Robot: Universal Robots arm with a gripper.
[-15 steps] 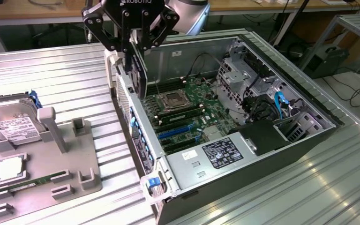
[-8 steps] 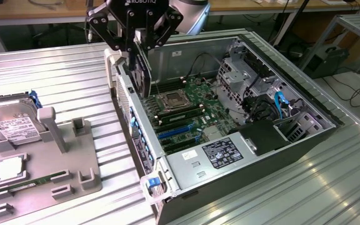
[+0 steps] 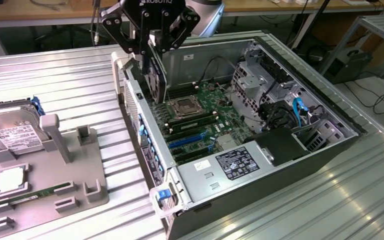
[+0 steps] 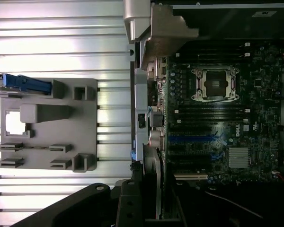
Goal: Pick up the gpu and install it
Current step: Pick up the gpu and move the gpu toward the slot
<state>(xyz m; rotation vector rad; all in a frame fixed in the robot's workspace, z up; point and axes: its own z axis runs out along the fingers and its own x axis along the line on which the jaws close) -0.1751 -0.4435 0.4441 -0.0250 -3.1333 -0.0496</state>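
Observation:
My gripper (image 3: 156,44) is shut on the gpu (image 3: 156,75), a thin black card that hangs upright, edge down, above the rear left part of the open computer case (image 3: 325,145). The card's lower end is just over the motherboard (image 3: 202,122), near the CPU socket (image 3: 182,107). The blue expansion slots (image 3: 190,141) lie further along the board, apart from the card. In the wrist view the gpu (image 4: 157,165) is edge-on beside the motherboard (image 4: 217,109). The gripper (image 4: 144,203) clamps the card's near end.
A grey parts holder (image 3: 52,170) stands on the ribbed metal table at the exterior view's left, carrying a silver hard drive (image 3: 15,132), a processor chip (image 3: 8,180) and a green memory stick (image 3: 38,192). Inside the case are a power supply (image 3: 235,162), a drive cage (image 3: 259,75) and cables (image 3: 299,112).

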